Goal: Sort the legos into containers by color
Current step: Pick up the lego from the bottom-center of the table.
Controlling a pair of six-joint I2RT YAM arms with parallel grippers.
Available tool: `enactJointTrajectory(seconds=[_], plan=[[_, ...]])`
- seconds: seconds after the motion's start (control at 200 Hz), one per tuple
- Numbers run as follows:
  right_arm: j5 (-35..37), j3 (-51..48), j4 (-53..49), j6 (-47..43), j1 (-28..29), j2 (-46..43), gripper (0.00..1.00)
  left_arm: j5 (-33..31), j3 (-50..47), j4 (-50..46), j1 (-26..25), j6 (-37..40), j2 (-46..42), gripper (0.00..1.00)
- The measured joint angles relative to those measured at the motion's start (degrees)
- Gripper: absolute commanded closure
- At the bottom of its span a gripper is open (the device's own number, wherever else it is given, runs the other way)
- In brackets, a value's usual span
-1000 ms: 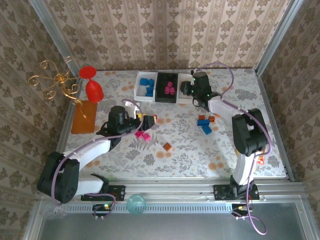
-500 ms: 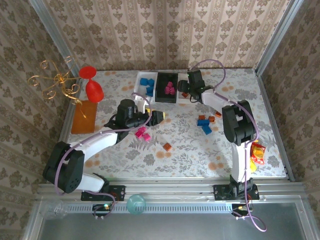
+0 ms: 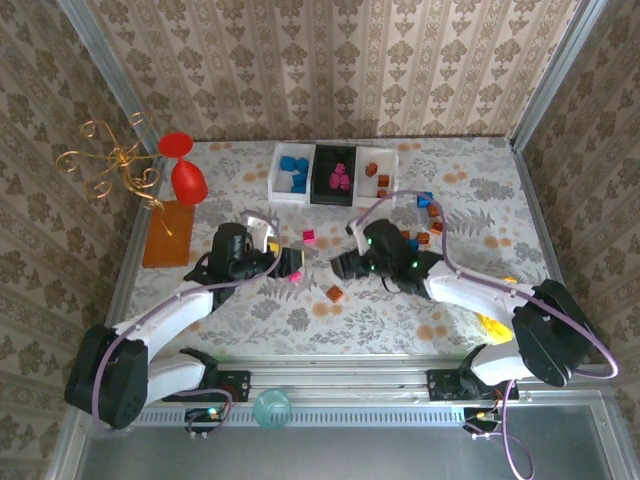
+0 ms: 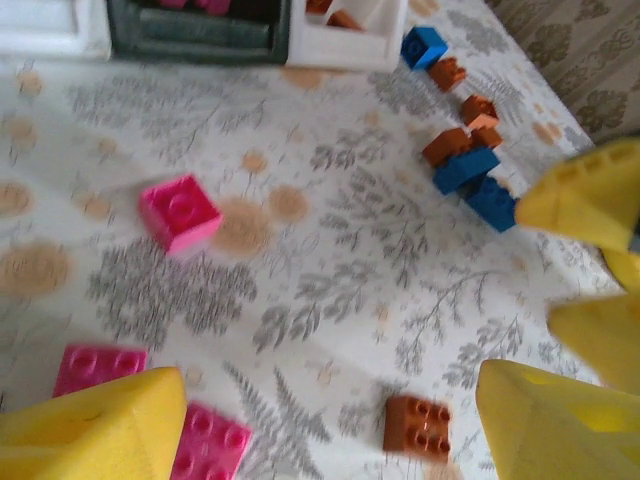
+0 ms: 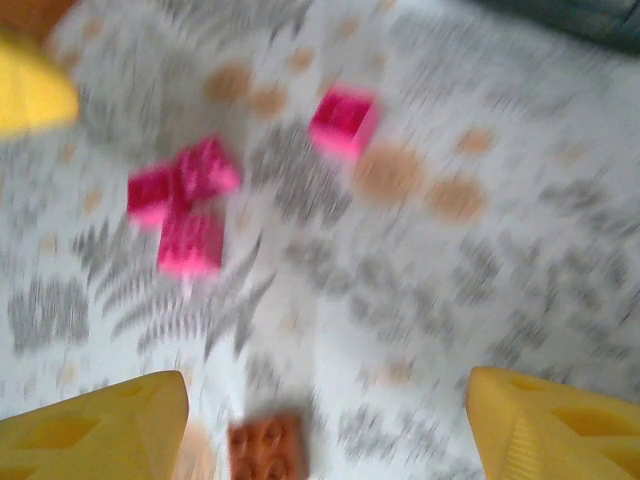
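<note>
While both hang spread and empty over the bench (image 3: 250, 320), the left claw (image 4: 330, 385) is above pink legos (image 4: 180, 210), the right claw (image 5: 325, 385) near a brown lego (image 5: 265, 445). Three containers (image 3: 333, 199) stand at the far side holding sorted bricks; blue and brown legos (image 4: 465, 165) lie loose near the rightmost one.

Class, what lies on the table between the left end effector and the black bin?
A lone pink brick, touching neither the left end effector nor the black bin, as the top and left wrist views show.
</note>
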Motion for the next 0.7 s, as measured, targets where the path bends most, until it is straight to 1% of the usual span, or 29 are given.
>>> enactJointTrajectory(seconds=[0.125,0.22,0.345,0.48,0.555,0.7], plan=[[0.0,-5.0,-0.1,-0.7,4.0,-0.6,0.23,0.2,-4.2,-1.1,2.6,-2.0,-4.3,0.22],[0.1,-5.7,0.2,-1.2,5.8,0.5,0.23,0.2,-6.0,-1.5,4.1,-4.1,-6.2,0.22],[0.3,-4.9,1.9,-2.1,6.8,5.8,0.25,0.1,-6.8,-1.8,4.4,-6.1,-7.2,0.22],[0.6,-2.7,2.4,-3.2,7.4,11.8,0.29,0.0,-7.1,-1.8,4.4,-7.5,-8.1,0.22],[1.1,-1.3,2.8,-3.7,7.8,14.0,0.34,-0.1,-7.1,-1.8,4.5,-7.8,-8.3,0.21],[2.0,0.8,3.2,-4.9,8.6,16.6,0.52,-0.1,-7.1,-1.7,4.5,-8.5,-8.4,0.22]])
